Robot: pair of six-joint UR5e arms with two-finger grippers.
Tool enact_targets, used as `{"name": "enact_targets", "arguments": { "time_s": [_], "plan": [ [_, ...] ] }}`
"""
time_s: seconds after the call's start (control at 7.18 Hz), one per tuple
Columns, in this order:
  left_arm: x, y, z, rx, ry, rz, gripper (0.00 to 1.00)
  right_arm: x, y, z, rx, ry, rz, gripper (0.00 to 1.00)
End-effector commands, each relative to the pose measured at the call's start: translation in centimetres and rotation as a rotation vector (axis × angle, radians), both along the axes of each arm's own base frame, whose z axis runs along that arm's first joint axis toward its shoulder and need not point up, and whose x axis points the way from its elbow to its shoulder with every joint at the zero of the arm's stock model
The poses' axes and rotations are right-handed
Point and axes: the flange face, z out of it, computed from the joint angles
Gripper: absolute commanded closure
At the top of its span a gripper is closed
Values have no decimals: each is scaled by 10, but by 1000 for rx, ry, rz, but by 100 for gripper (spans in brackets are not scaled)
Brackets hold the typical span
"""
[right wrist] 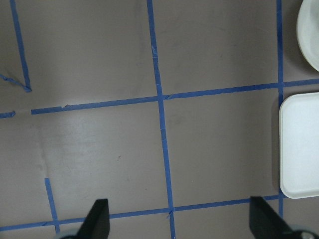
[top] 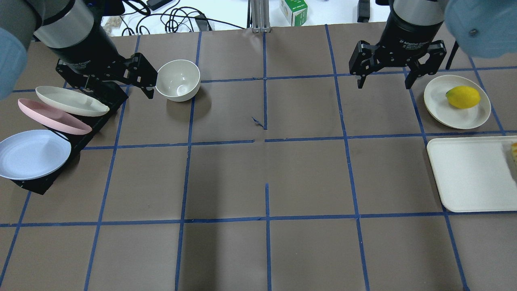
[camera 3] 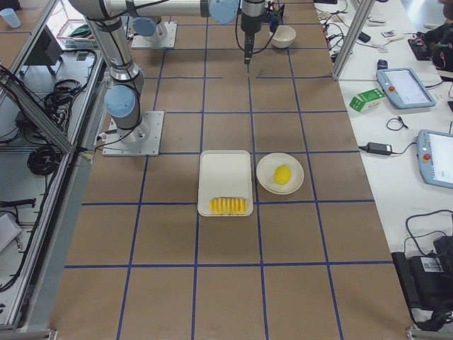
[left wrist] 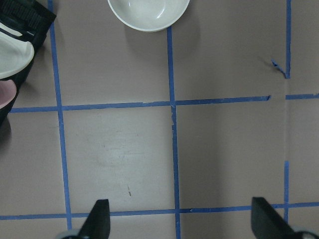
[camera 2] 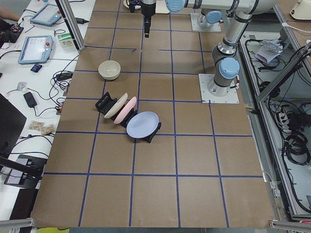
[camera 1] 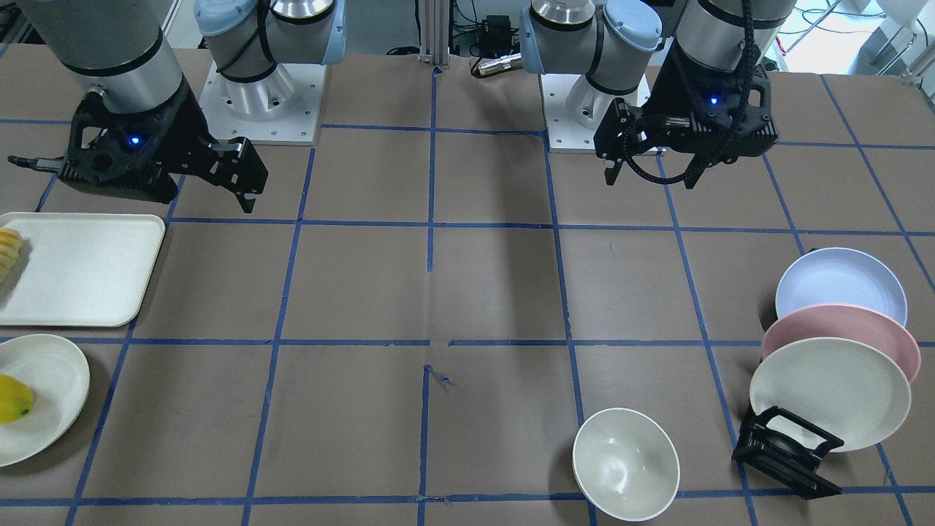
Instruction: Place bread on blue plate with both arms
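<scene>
The bread [camera 3: 228, 206], a ridged orange and yellow loaf, lies on the white tray [top: 468, 173]; only its end shows in the overhead view [top: 514, 153] and the front view [camera 1: 9, 252]. The blue plate [top: 32, 153] leans in a black rack [camera 1: 785, 453] with a pink plate [top: 52, 117] and a cream plate [top: 70, 101]. My left gripper [top: 109, 87] is open and empty high above bare table to the right of the rack. My right gripper [top: 384, 83] is open and empty, hovering left of the lemon plate. Both wrist views show open fingertips [left wrist: 99, 219] [right wrist: 99, 219] over bare table.
A white bowl [top: 178, 80] stands just right of the left gripper. A yellow lemon [top: 463, 97] lies on a round cream plate [top: 438, 107] beyond the tray. Blue tape lines grid the brown table [top: 262, 182].
</scene>
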Motion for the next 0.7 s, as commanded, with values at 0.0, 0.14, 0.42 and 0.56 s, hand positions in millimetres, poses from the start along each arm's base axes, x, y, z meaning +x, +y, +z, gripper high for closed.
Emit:
{"name": "enact_targets", "arguments": {
  "time_s": [0.0, 0.14, 0.42, 0.56],
  "plan": [
    [-3, 7, 6, -12, -1, -15, 0, 0, 0, 0, 1, 2, 0, 0],
    [-2, 12, 9, -15, -2, -15, 0, 0, 0, 0, 1, 2, 0, 0],
    [29, 8, 10, -8, -65, 39, 0, -1, -1, -1, 3, 5, 6, 0],
    [98, 1, -1, 32, -158, 171, 0, -1, -3, -4, 7, 5, 6, 0]
  ]
}}
